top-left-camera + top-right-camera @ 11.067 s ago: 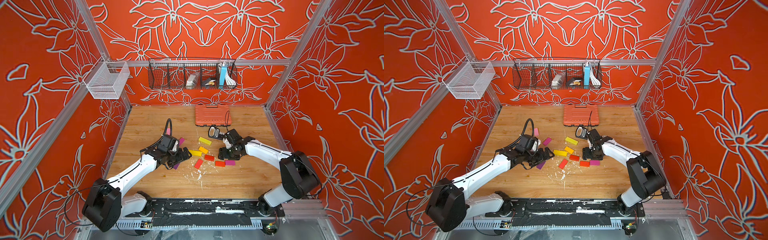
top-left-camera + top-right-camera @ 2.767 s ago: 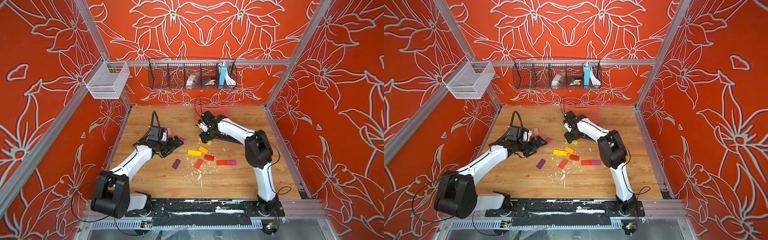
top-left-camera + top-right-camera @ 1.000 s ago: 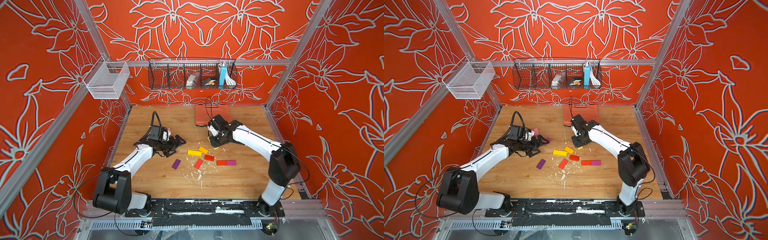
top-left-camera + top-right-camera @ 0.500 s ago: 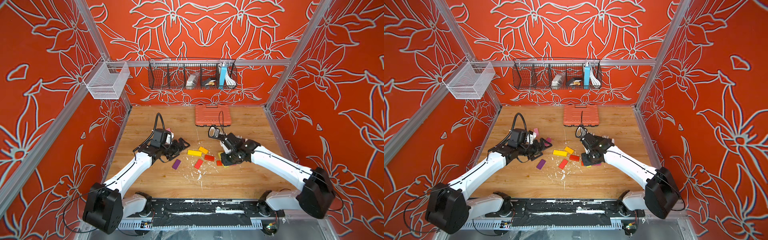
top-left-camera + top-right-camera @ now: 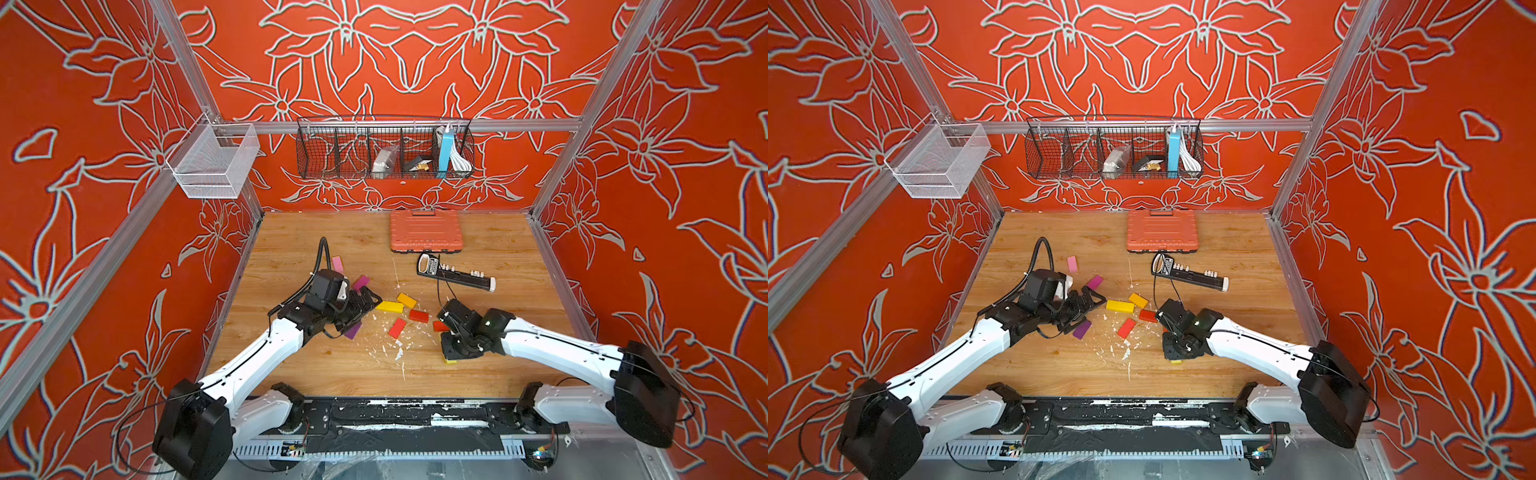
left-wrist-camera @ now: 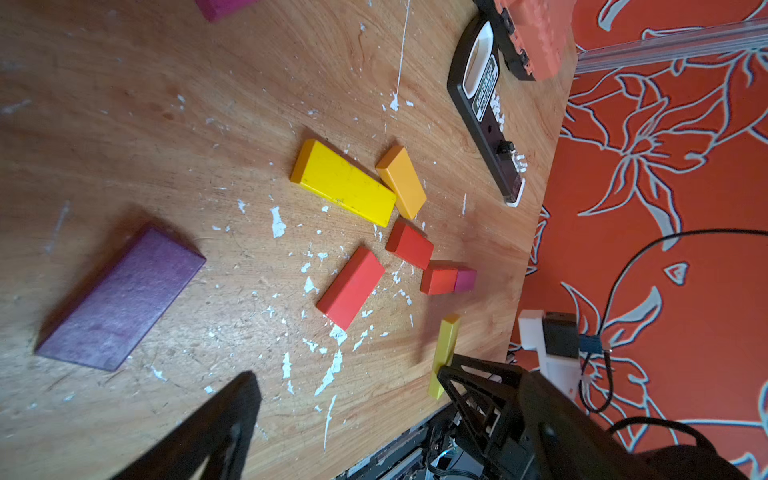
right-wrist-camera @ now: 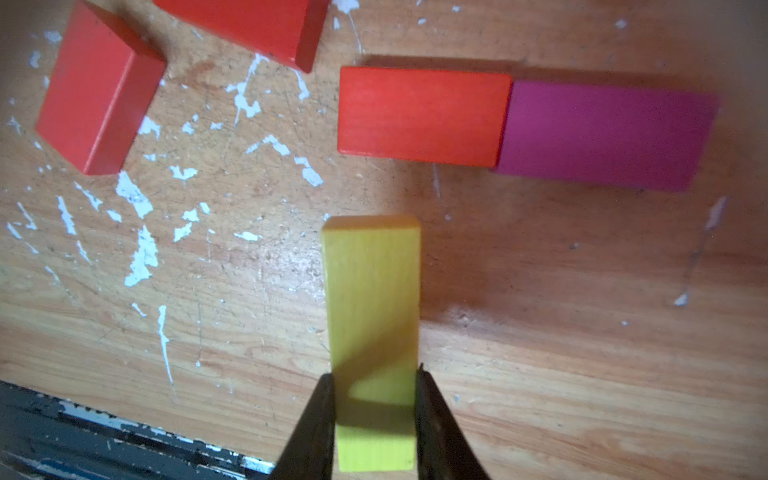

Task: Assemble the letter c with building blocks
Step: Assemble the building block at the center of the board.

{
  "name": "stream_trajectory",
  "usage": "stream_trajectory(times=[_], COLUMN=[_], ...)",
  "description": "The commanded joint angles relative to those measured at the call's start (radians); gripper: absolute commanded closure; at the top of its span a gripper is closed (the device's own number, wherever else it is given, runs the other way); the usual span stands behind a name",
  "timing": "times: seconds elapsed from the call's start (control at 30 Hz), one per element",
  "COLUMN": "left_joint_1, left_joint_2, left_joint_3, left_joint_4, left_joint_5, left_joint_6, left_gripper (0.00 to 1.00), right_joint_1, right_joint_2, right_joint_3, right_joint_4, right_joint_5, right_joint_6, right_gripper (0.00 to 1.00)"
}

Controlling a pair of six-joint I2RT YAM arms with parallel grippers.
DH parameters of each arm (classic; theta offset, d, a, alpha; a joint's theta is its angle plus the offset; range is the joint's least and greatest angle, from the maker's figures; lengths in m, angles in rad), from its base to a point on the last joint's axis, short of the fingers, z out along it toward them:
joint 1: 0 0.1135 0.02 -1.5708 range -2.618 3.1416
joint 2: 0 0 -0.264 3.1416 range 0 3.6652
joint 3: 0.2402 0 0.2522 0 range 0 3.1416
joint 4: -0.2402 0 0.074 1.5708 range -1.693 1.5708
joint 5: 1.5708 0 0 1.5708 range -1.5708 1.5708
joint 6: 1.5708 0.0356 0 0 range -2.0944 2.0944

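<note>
One block is in hand: the right gripper [image 7: 374, 382] is clenched on a small yellow block [image 7: 372, 291], low over the desk [image 7: 540, 332] at 6 o'clock of the abutting red block [image 7: 422, 116] and magenta block [image 7: 602, 133]. The left gripper [image 5: 365, 311] stands released, empty. Probable next move: align, lower, release.

This is a robotics lab test cell. Aluminium frame rails [image 5: 519, 125] box in a small booth lined with printed orange floral wall panels [image 5: 395, 50]. A white left arm [image 5: 257, 357] and right arm [image 5: 557, 349] sit on a black base rail [image 5: 415, 415] fronting a scuffed, white-flecked wooden tabletop [image 5: 519, 249] — a black wire basket [image 5: 332, 158] and a white mesh basket [image 5: 212, 166] hang above it.
</note>
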Motion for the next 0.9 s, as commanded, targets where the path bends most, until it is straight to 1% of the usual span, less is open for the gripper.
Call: stream_trajectory(times=[0.0, 0.2, 0.67, 0.87], left_joint_1=[-0.008, -0.007, -0.008, -0.007], left_joint_2=[-0.019, -0.021, -0.011, -0.011], left_joint_3=[-0.007, -0.005, -0.021, -0.027], left_joint_4=[-0.003, -0.006, 0.013, 0.018], left_joint_5=[-0.026, -0.027, -0.020, -0.019], left_joint_6=[-0.017, -0.014, -0.013, -0.015], left_gripper=[0.02, 0.02, 0.02, 0.02], right_joint_1=[0.016, 0.025, 0.025, 0.025], right_joint_2=[0.038, 0.063, 0.076, 0.096], right_joint_3=[-0.001, -0.012, -0.038, -0.034], right_joint_4=[0.042, 0.061, 0.078, 0.082], right_joint_5=[0.038, 0.051, 0.049, 0.054], right_joint_6=[0.080, 0.122, 0.130, 0.124], right_gripper=[0.74, 0.74, 0.72, 0.70])
